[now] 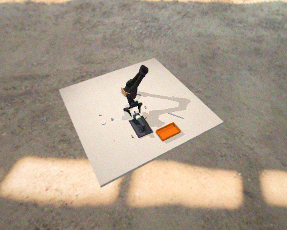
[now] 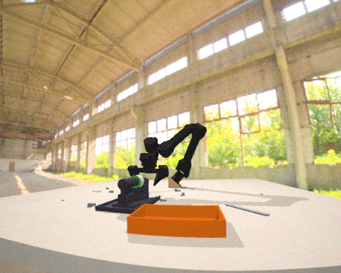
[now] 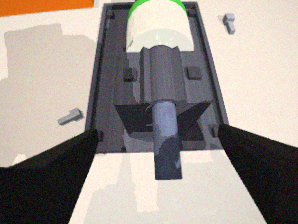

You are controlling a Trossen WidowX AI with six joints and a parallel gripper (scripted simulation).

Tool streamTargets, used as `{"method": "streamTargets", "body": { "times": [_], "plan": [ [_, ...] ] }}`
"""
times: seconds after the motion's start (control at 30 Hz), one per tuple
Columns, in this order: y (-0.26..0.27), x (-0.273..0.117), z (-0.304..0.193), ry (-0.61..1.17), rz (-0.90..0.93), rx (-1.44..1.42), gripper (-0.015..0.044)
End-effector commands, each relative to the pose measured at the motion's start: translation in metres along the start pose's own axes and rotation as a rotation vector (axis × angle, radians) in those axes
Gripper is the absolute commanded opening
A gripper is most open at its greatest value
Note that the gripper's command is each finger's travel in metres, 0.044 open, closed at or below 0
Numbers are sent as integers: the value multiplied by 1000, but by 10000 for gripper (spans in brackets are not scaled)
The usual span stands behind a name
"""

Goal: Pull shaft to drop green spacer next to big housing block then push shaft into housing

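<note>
The dark housing block (image 1: pixel 142 124) (image 2: pixel 125 184) stands on a dark base (image 1: pixel 146 133) (image 2: pixel 108 208) (image 3: pixel 111 107). The green spacer (image 2: pixel 137 182) (image 3: pixel 182 7) is on the assembly against the housing side, with white spacer material (image 3: pixel 159 25) beside it, in front of a dark grooved support (image 3: pixel 131 94). The blue-grey shaft (image 3: pixel 167 142) sticks out of the support toward the wrist camera. My gripper (image 1: pixel 135 114) (image 3: pixel 158 132) is open and empty, its fingers to either side of the shaft's free end, not touching it. The shaft's far end is hidden.
An orange tray (image 1: pixel 168 132) (image 2: pixel 176 227) stands beside the base. A thin grey rod (image 1: pixel 175 115) (image 2: pixel 247 210) lies beyond it. Small grey bolts (image 3: pixel 71 116) (image 3: pixel 229 23) lie on both sides of the base. A pale ring (image 1: pixel 103 122) lies farther off on the table.
</note>
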State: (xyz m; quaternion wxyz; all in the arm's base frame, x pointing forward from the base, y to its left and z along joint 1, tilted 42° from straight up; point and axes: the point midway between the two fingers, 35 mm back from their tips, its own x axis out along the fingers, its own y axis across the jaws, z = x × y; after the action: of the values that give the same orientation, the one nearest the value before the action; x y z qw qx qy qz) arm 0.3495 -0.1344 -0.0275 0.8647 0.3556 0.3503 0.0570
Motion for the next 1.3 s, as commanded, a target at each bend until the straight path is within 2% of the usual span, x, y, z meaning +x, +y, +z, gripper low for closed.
{"method": "streamTargets", "body": {
  "times": [0.0, 0.5, 1.03, 1.27],
  "plan": [
    [-1, 1, 1, -2, -5, 5, 440],
    [-3, 1, 1, -2, -6, 5, 440],
    [-1, 1, 0, -1, -1, 3, 20],
    [-1, 0, 0, -1, -3, 4, 0]
  ]
}}
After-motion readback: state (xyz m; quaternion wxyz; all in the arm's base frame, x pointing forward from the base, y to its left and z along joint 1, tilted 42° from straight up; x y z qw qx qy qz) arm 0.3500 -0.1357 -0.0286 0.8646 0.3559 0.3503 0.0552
